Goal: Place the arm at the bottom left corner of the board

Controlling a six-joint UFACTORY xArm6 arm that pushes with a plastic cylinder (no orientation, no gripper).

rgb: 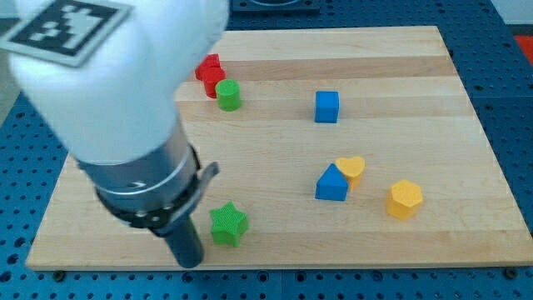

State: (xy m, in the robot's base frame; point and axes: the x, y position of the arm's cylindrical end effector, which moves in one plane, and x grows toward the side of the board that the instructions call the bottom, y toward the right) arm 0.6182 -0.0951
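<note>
My tip point(191, 262) rests on the wooden board point(275, 150) near its bottom edge, left of centre. The green star block point(228, 224) lies just up and to the right of the tip, close to the rod. The board's bottom left corner point(33, 263) is well to the left of the tip. The white and dark arm body point(125, 108) fills the view's upper left and hides the board beneath it.
A red block point(209, 73) and a green cylinder point(228, 95) sit near the top, partly beside the arm. A blue cube point(326, 107) is upper centre. A blue block point(331, 184), a yellow heart point(352, 168) and a yellow hexagon point(405, 199) are at lower right.
</note>
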